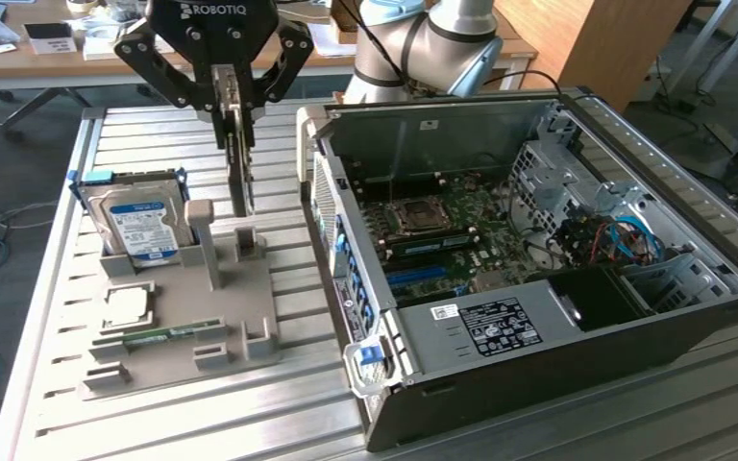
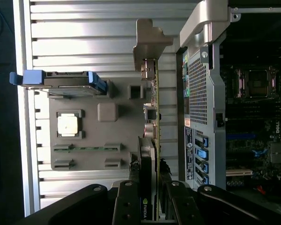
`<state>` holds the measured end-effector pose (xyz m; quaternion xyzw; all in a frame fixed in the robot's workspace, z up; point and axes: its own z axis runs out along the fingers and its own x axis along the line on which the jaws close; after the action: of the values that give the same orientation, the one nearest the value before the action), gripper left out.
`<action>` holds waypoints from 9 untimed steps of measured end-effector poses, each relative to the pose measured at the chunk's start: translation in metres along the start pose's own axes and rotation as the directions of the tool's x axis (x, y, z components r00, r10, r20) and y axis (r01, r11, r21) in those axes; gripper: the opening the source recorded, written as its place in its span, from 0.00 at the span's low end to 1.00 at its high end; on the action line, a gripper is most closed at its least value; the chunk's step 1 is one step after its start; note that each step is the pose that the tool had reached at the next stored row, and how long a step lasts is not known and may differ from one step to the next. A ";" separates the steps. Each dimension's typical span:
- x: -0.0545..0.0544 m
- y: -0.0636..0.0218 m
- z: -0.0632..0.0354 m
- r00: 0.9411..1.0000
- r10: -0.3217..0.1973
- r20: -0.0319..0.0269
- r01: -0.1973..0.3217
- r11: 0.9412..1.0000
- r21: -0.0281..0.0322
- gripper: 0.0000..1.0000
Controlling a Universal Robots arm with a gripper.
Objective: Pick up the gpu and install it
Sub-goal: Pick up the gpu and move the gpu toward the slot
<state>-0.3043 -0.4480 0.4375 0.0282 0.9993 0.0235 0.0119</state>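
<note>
The gpu (image 1: 237, 168) is held edge-on in the claw (image 1: 228, 96), whose jaws are partly closed onto one end of the card. It is hung upright just outside the open computer case (image 1: 536, 288), beside the rear wall, and appears lifted off the grey holder tray (image 1: 177, 317) on the worktop (image 1: 151, 423). Its long axis is roughly level, across the claw, with the silver bracket (image 2: 147, 40) at the far end. The motherboard (image 1: 453, 221) is set beyond that wall.

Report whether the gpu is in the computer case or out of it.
Out. The gripper holds the gpu upright on edge over the grey holder, beside the open computer case.
</note>
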 end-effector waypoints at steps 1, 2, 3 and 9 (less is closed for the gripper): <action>0.000 0.0000 0.0000 1.000 0.000 0.000 0.000 1.000 0.000 0.27; 0.000 0.0000 0.0000 1.000 0.000 0.000 0.000 1.000 0.000 0.27; 0.000 0.0000 0.0000 1.000 0.000 0.000 0.000 1.000 0.000 0.27; 0.000 0.0000 0.0000 1.000 0.000 0.000 0.000 1.000 0.000 0.27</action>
<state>-0.3038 -0.4480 0.4375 0.0280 0.9993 0.0235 0.0120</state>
